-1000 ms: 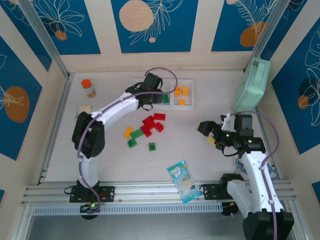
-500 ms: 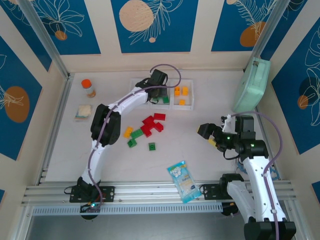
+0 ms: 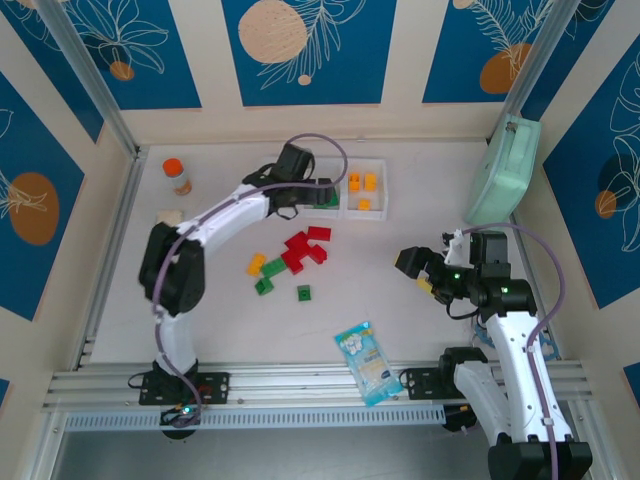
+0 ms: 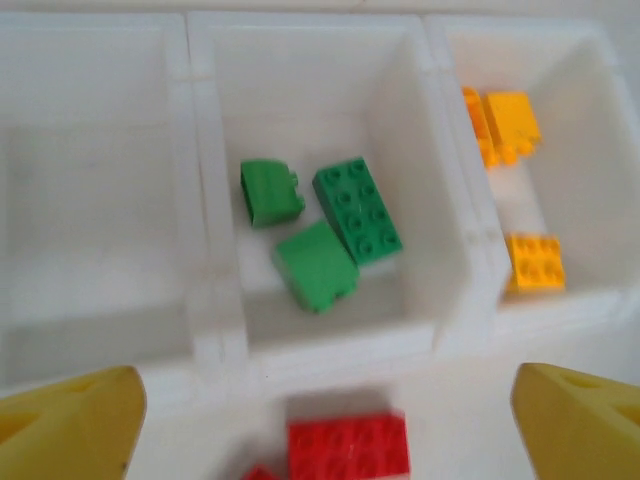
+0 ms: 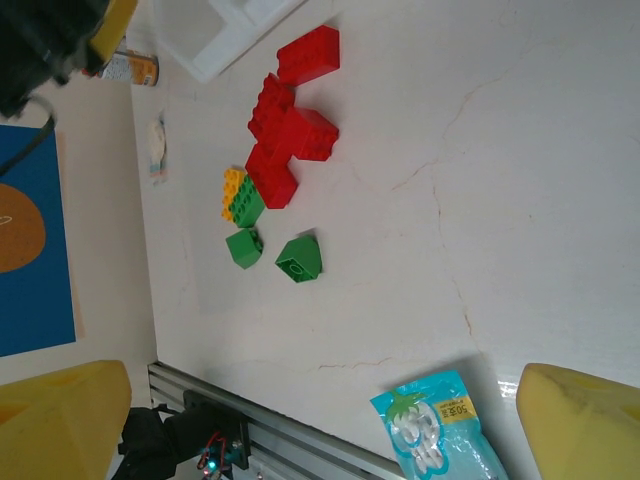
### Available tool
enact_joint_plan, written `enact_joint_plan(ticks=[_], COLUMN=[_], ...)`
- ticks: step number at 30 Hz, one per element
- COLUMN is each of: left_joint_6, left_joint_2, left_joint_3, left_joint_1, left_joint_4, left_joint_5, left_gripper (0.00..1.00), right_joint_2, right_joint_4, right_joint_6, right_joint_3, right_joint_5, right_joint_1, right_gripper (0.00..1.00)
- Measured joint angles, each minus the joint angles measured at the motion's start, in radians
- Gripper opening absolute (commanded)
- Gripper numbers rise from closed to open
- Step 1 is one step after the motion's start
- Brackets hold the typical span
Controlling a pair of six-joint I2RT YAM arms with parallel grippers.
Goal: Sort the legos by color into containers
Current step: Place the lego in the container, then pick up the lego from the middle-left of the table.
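Left fingers (image 4: pixel 70 425) spread wide and empty, low in frame before the containers (image 4: pixel 215 250) (green legos (image 4: pixel 345 215) in the middle bin, orange legos (image 4: pixel 535 262) right); right fingers (image 5: pixel 60 420) likewise open; loose legos (image 3: pixel 300 250) centre frame on the worktop (image 3: pixel 400 200).

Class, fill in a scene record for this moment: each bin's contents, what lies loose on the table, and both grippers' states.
Left bin: no bricks visible
Middle bin: three green bricks
Right bin: three orange bricks
On table: red bricks, three loose green bricks, one yellow brick
Left gripper: open, holding nothing, at middle bin
Right gripper: open, holding nothing
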Motion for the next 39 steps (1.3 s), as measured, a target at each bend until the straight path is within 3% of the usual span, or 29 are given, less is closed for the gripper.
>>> enact_joint_plan(ticks=[7, 14, 30, 36, 39], left_joint_6=[-0.062, -0.225, -0.437, -0.465, -0.47], left_joint_2=[-0.328, -0.42, -0.254, -0.223, -0.19], left_joint_3=[-0.397, -0.645, -0.665, -0.658, -0.642], left_joint_1=[-0.1, -0.31, -0.348, -0.348, -0.349], left_joint_4=[0.0, -0.057, 0.055, 0.057, 0.06], left_joint_5=[-0.025, -0.066, -0.066, -0.093, -0.094], left_gripper=[0.98, 0.95, 0.72, 0.53, 0.5], right_joint_2=[0.035, 0.072, 0.032, 0.03, 0.031], right_joint_4=[0.001, 0.03, 0.012, 0.011, 0.006], right_joint_6=[-0.004, 0.021, 0.022, 0.023, 0.018], right_joint_3=[0.0, -0.003, 0.006, 0.006, 0.006], right_joint_5=[0.019, 0.009, -0.009, -0.009, -0.01], right_joint_1=[0.0, 0.001, 0.04, 0.055, 0.058], right_gripper=[0.99, 0.99, 0.99, 0.99, 0.99])
